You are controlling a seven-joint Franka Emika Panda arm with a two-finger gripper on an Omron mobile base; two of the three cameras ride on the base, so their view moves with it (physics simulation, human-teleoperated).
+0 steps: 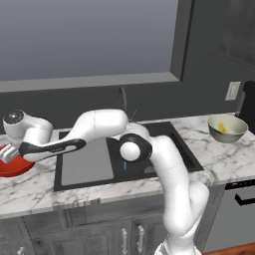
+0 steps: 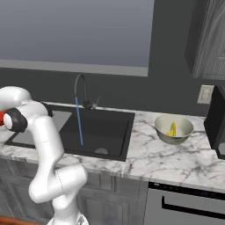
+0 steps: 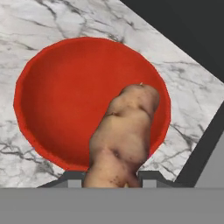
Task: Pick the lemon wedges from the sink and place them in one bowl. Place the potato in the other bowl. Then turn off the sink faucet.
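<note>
In the hand view the orange-brown lumpy potato (image 3: 124,127) sits between my gripper's (image 3: 111,177) two fingertips, hanging just above the right part of the wide red bowl (image 3: 57,96). From the left base view the gripper (image 1: 7,154) is stretched far left, over the red bowl (image 1: 16,168) on the counter beside the sink (image 1: 164,149). Yellow lemon wedges (image 2: 172,129) lie in the grey-beige bowl (image 2: 174,128) to the sink's right. A blue stream of water (image 2: 79,121) runs from the gooseneck faucet (image 2: 81,88) into the black sink (image 2: 101,129).
The grey drainboard panel (image 1: 87,162) covers the sink's left half, under my forearm. A dark appliance (image 2: 216,121) stands at the counter's far right beside a wall outlet (image 2: 205,93). Marble counter (image 2: 176,158) surrounds the grey-beige bowl.
</note>
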